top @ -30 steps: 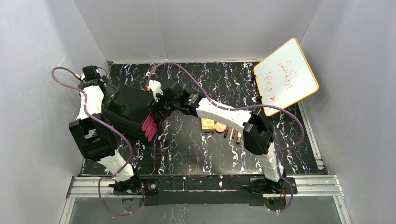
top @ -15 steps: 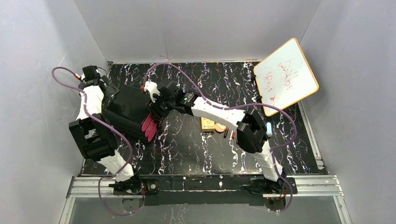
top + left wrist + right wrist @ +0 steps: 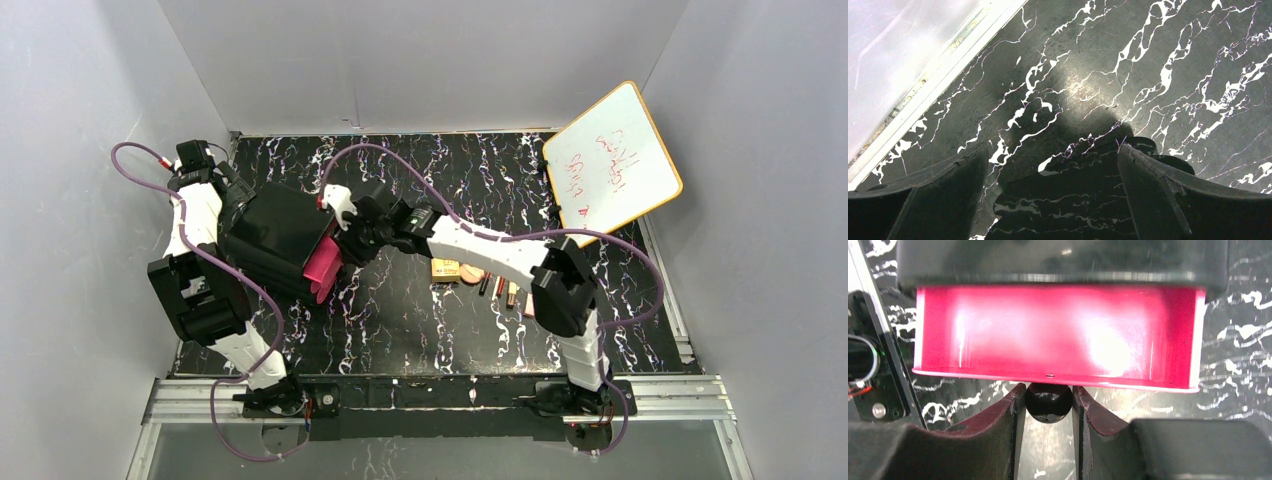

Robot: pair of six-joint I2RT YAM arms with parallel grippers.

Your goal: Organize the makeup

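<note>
The makeup lies in a row on the table to the right of centre: a yellow boxy packet (image 3: 445, 267), a round peach compact (image 3: 472, 274), thin dark and red pencils (image 3: 497, 286) and a tan stick (image 3: 512, 292). The pink tube is partly hidden by my right arm. My right gripper (image 3: 345, 243) (image 3: 1048, 392) is shut on the round black knob (image 3: 1048, 402) of a pink drawer (image 3: 1058, 335) (image 3: 322, 262). The drawer is pulled out of the black box (image 3: 278, 235) and is empty inside. My left gripper (image 3: 238, 200) (image 3: 1052, 150) is open, its jaws spread astride the box's glossy back edge (image 3: 1073, 195).
An orange-rimmed whiteboard (image 3: 612, 165) leans at the back right. My right forearm (image 3: 490, 252) passes just above the makeup row. Grey walls enclose the black marbled table (image 3: 400, 320) on three sides.
My right gripper has drawn back to the right with the knob, and the pink drawer has slid out of the box. The left arm has not moved.
</note>
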